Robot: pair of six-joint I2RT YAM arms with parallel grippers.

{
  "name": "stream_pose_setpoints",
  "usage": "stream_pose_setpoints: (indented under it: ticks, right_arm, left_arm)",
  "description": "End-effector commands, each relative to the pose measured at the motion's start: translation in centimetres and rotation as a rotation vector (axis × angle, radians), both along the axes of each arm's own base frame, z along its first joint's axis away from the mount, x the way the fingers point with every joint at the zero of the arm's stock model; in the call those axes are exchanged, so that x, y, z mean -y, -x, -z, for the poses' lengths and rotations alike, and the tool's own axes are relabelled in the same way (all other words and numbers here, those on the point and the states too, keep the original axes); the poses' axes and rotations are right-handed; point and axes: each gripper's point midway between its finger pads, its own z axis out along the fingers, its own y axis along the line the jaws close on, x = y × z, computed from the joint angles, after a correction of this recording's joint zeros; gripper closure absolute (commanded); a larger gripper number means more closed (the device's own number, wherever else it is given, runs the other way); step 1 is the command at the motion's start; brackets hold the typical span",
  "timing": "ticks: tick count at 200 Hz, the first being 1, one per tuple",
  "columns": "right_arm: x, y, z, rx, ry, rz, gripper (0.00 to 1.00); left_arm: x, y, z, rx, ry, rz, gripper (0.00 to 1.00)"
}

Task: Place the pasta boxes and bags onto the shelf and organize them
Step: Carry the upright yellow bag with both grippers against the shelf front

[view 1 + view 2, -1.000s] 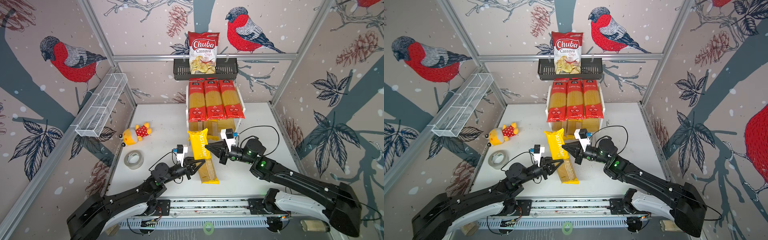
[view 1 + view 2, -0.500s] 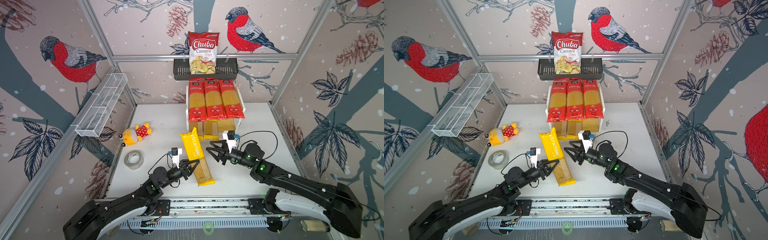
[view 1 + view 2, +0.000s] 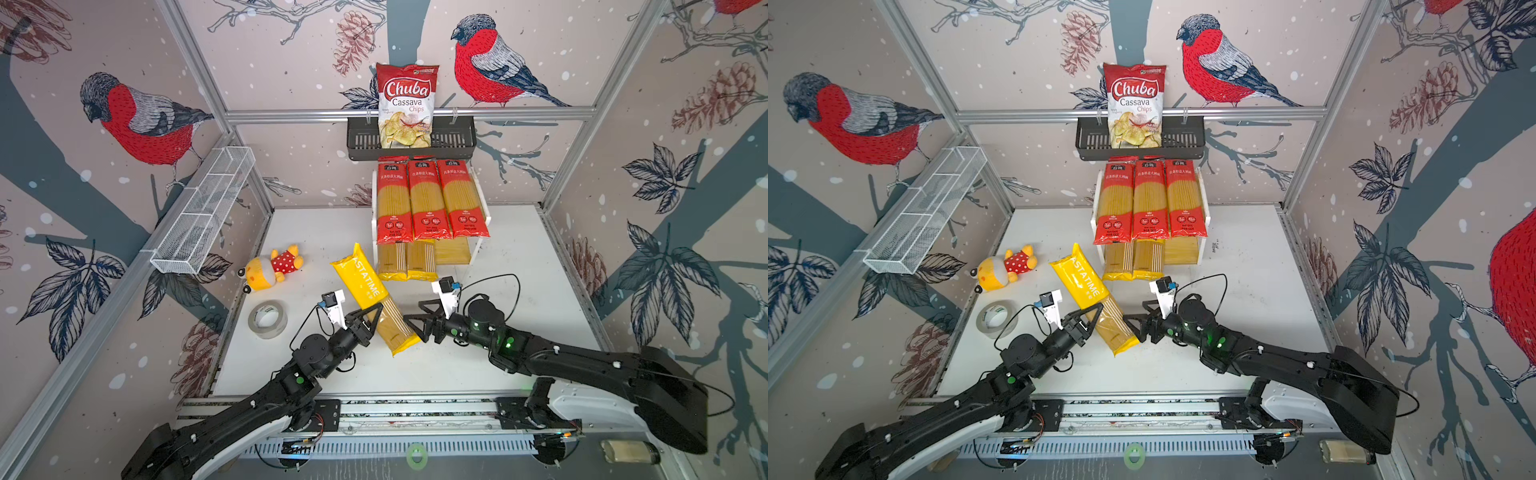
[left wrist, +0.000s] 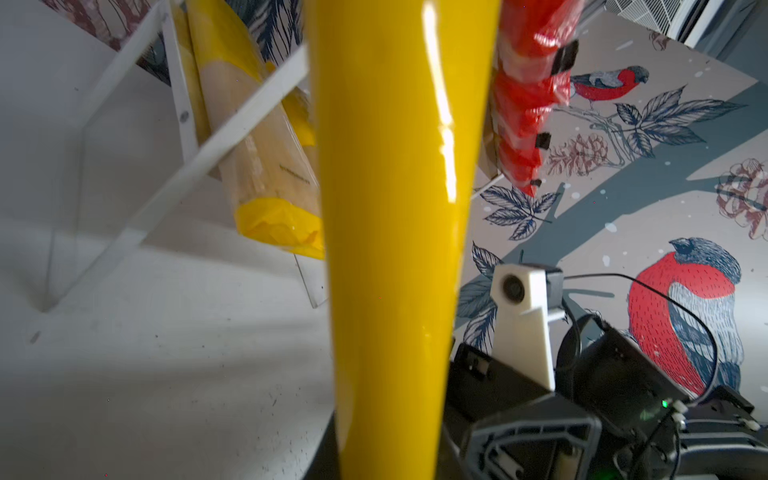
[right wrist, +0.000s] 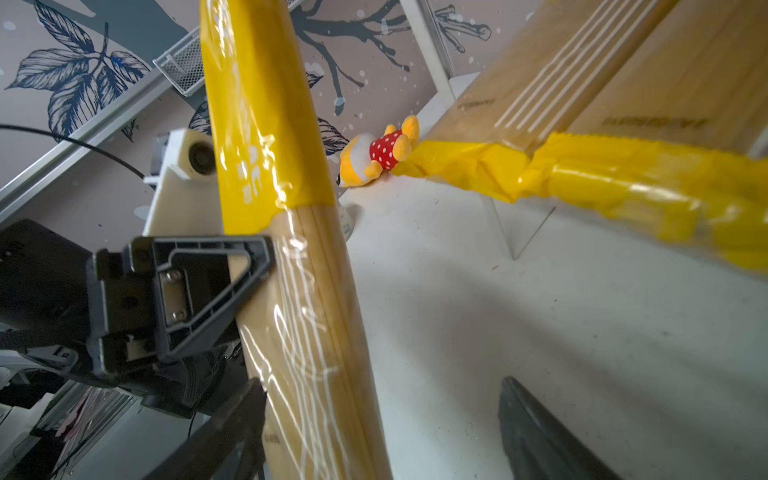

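Up on the back rail [image 3: 291, 115] hangs the black basket [image 3: 361, 143], and the chips bag [image 3: 406, 104] stands upright in it. Under it sits the shelf [image 3: 453, 251]. Three red packs [image 3: 428, 201] lie side by side on its top board, long ways front to back, their near ends hanging over the edge. Two lower packs [image 3: 392, 259], yellow-ended, lie side by side on the left and middle of the bottom board, with their ends sticking out in front and wood showing to their right. The wire basket [image 3: 203, 212] runs slanting along the left wall. The third yellow pack [image 3: 365, 286] is not on the shelf. It slants just in front of it, printed end toward the plush toy [image 3: 270, 270], clear end toward the arms. The left gripper [image 3: 374, 316] is clamped on its clear part; the right wrist view shows one finger [image 5: 199, 286] pressed flat on the wrap. Whether the pack's far end rests on the table I cannot tell. The right gripper [image 3: 419, 321] sits just beside the pack's near end with its jaws wide apart, holding nothing. On the white table [image 3: 519, 266] a tape roll [image 3: 268, 320] lies near the left edge, close by the toy. The walls all round carry wallpaper of red-breasted birds [image 3: 145, 120], leaves and pine cones, framed in metal bars.
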Motion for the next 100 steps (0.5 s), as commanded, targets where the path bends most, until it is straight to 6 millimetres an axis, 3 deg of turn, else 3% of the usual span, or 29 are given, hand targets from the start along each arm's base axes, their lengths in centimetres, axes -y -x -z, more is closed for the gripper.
stream_pose_setpoints:
  ticks: [1,55,100]
  right_arm:
    - [-0.6,0.5,-0.4,-0.023,-0.054,-0.005,0.12]
    - [-0.7,2.4,0.6,-0.097,-0.099,-0.086,0.12]
    - [0.0,2.6,0.9,-0.101,-0.104,-0.08,0.12]
  left_arm:
    - [-0.1,-0.1,-2.8,0.067,0.054,-0.009,0.87]
    - [-0.9,-0.3,-3.9,0.075,0.112,-0.043,0.86]
    - [0.6,0.2,-4.0,0.034,0.184,0.048,0.85]
